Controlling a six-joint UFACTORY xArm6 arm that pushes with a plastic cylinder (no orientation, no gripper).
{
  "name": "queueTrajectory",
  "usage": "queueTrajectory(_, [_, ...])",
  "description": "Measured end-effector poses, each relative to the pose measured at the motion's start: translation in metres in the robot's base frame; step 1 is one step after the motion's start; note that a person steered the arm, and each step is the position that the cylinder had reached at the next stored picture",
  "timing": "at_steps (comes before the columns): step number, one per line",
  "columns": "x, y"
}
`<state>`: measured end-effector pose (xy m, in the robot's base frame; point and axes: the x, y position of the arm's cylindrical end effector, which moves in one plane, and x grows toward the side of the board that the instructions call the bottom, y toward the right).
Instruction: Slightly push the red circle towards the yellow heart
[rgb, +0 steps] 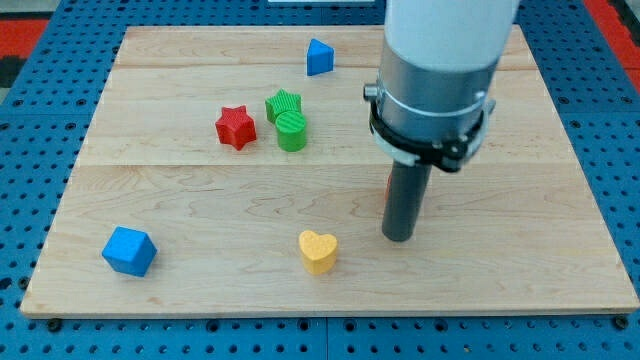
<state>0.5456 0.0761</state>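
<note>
The yellow heart (318, 251) lies near the view's bottom, at the middle of the board. The red circle (390, 186) is almost wholly hidden behind my rod; only a thin red sliver shows at the rod's left edge. My tip (398, 238) rests on the board to the right of the yellow heart, about a block's width away from it, and just below the red sliver.
A red star (236, 127), a green star-like block (283, 103) and a green cylinder (292, 131) cluster at the upper middle. A blue triangular block (319, 57) sits near the top. A blue cube (129, 250) lies at the bottom left. The wooden board (520, 270) has blue pegboard around it.
</note>
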Motion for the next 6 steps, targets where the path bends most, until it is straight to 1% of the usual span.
queueTrajectory(1, [-0.023, 0.054])
queueTrajectory(2, [-0.094, 0.029])
queueTrajectory(3, [-0.083, 0.039])
queueTrajectory(4, [-0.086, 0.077])
queueTrajectory(5, [-0.047, 0.064])
queueTrajectory(6, [-0.045, 0.033])
